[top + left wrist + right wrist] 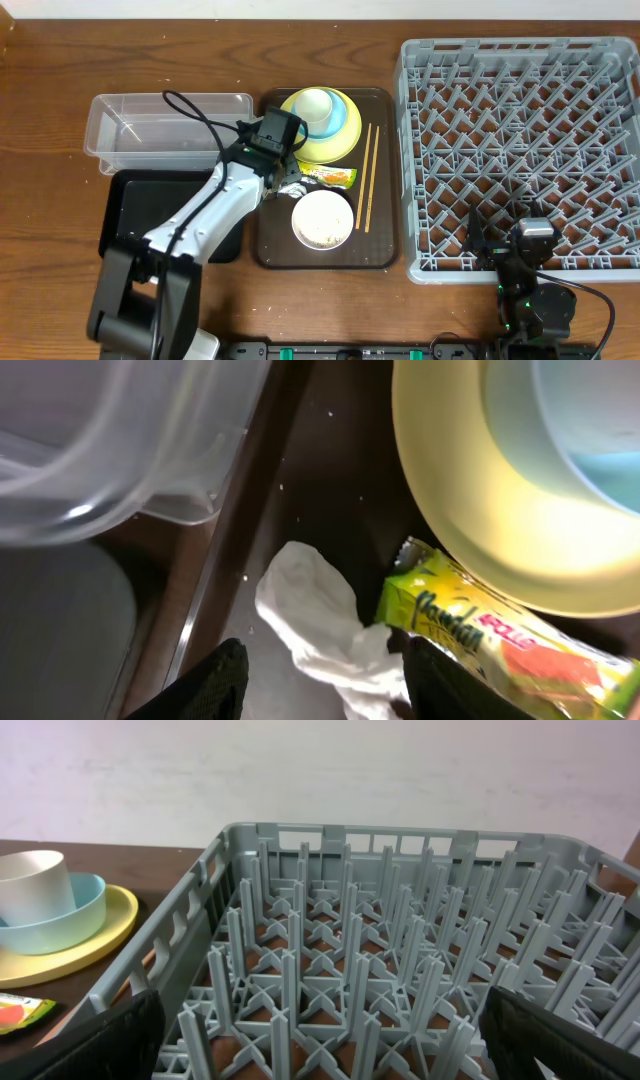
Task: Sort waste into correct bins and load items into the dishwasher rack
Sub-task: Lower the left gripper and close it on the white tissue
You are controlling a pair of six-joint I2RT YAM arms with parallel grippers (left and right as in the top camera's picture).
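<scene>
Straddling the tissue (pixel 310 615) with released left fingers (pixel 225 680) (right fingers (pixel 100 1040) also released), calls for pinching low, clear of the wrapper (pixel 480 635) at three o'clock.

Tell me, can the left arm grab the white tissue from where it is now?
Probably yes. The left gripper is open right over the tissue, with one finger on each side and nothing covering it. The snack wrapper lies right against the tissue, so it might get pinched too.

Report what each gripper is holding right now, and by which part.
Nothing is held. The left gripper stands open astride the white tissue, not closed on it; the right gripper is open at the dishwasher rack.
</scene>
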